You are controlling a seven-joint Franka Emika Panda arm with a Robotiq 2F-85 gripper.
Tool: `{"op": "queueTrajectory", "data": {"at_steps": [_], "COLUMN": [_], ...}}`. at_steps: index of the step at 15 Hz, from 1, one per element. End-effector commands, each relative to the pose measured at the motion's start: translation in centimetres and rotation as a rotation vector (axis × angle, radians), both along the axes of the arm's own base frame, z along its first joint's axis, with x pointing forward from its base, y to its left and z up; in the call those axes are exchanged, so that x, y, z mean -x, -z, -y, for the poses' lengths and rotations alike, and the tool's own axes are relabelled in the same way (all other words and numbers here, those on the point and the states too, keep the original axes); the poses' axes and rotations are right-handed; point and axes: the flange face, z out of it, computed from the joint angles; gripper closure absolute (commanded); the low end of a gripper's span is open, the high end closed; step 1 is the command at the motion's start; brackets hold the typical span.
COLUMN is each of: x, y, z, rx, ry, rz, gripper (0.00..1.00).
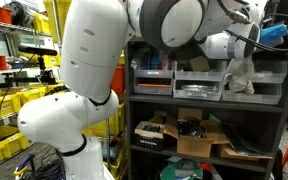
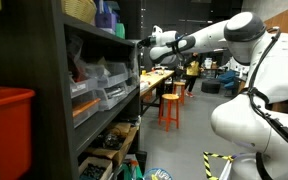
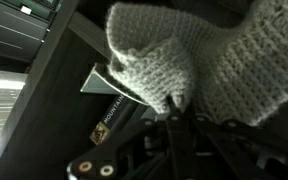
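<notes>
A grey knitted cloth [image 3: 224, 50] fills the upper part of the wrist view. My gripper [image 3: 174, 110] comes in from the bottom edge, shut on a fold of this cloth. Behind the cloth is the dark shelf unit [image 3: 54, 80]. In an exterior view the arm [image 2: 209, 35] stretches out level, and its gripper [image 2: 144, 43] is at the front edge of an upper shelf [image 2: 104, 45]. In an exterior view the white arm [image 1: 94, 60] blocks much of the shelving, and the gripper itself is at the upper right.
A dark box printed "MOUNTAIN" [image 3: 106, 128] lies just below the cloth. Grey bins [image 1: 199, 85] fill the middle shelf, with cardboard boxes [image 1: 199, 140] lower down. Yellow crates [image 1: 9, 110] stand beside the rack. Orange stools [image 2: 170, 108] and a red bin [image 2: 6, 135] are nearby.
</notes>
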Motion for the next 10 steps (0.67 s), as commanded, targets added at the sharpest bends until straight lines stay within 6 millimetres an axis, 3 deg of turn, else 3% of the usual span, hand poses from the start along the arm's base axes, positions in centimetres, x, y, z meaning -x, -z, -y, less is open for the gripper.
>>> {"op": "queueTrajectory", "data": {"at_steps": [1, 10], "x": [-0.1, 0.4], "y": [-1.0, -0.2], "z": [-0.5, -1.7], "rx": [0.03, 0.079], "ry": [0.012, -0.024], "rz": [-0.004, 0.0], "gripper": [0.99, 0.99]}}
